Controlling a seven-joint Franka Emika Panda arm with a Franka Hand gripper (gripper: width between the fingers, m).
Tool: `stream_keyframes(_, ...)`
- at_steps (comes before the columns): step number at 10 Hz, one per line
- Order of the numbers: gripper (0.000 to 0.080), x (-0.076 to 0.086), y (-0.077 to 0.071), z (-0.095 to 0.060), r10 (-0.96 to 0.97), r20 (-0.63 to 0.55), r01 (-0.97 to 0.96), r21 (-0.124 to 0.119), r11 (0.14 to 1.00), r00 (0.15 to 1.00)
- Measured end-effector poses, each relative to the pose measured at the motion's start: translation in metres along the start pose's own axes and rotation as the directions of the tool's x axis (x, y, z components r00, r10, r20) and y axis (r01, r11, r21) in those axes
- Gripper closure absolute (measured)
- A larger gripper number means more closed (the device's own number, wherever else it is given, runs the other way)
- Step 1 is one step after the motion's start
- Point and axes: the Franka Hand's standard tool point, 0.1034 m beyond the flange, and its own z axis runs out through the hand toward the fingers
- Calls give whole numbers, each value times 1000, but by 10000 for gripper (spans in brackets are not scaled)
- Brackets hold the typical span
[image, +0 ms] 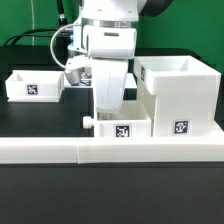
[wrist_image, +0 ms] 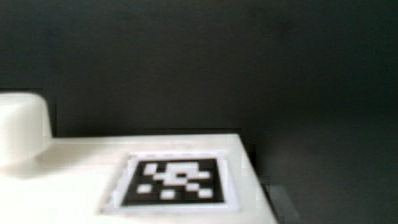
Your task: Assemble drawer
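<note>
Exterior view, front to back: long white bar [image: 60,152] runs edge to edge across the lower frame on the black table [image: 40,125]. Just behind it at lower centre is the small tray [image: 135,127], with a tag [image: 122,130] on its front face and a round knob [image: 88,122] sticking out toward frame left. The tray is tight against the bar; can't resolve a gap. The gripper [image: 104,110] points straight down at the tray's left end, just above the knob. Its fingertips are lost against the white plastic, so can't tell if the pincer is released or clamped on anything. Right of centre is the housing [image: 180,90], a tall box with its opening facing up and a tag low on the front, right beside the small tray and apparently touching it. Upper left is the second tray [image: 30,85], open top, tag on front, well apart from the other parts. The arm [image: 105,40] fills upper centre. The wrist view is blurry and close-in: a flat white face carrying a tag, dark table around it, and a rounded white lump [wrist_image: 18,130] beside it. Can't tell whether that's the knob or a finger.
</note>
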Motion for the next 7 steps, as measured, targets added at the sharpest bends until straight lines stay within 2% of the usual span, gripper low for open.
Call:
stream_keyframes(1, 757, 0, 0, 0, -4, 4, 4, 8, 1000, 1000)
stream_keyframes(7, 757, -1, 0, 0, -2, 4, 1, 7, 1000, 1000)
